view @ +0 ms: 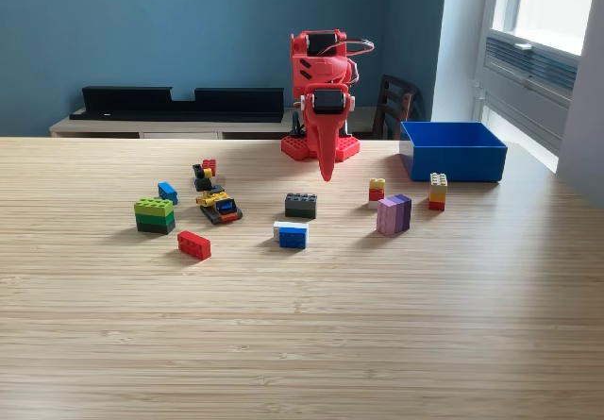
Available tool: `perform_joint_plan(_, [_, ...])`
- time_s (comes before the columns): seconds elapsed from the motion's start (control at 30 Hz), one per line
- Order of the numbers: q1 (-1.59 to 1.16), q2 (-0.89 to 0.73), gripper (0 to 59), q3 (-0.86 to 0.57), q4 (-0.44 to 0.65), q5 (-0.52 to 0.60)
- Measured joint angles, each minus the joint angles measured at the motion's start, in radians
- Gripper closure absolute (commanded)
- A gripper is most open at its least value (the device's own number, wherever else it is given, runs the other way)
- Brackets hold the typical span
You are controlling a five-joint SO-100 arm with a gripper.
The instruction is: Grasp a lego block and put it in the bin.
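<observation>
The red arm stands folded at the table's far side, and its gripper (327,170) points down just above the wood, shut and holding nothing. Several lego blocks lie in front of it: a dark grey block (300,205), a white and blue block (292,234), a red block (193,244), a green stack (155,214), a small blue block (167,192), a purple block (394,213), a yellow and red block (377,189) and a tan and red stack (438,191). The bin (453,150), a blue box, sits at the exterior view's right of the arm.
A small yellow and black lego vehicle (220,206) and a black, red and yellow cluster (204,176) lie left of centre. A dark chair (394,105) and a low sideboard (170,118) stand behind the table. A window is at the far right.
</observation>
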Motion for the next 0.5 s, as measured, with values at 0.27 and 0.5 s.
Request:
perform_joint_plan(0.27, [0.000, 0.000, 58.5, 0.000, 0.000, 0.009])
perform_joint_plan(0.5, [-0.015, 0.000, 58.5, 0.000, 0.000, -0.014])
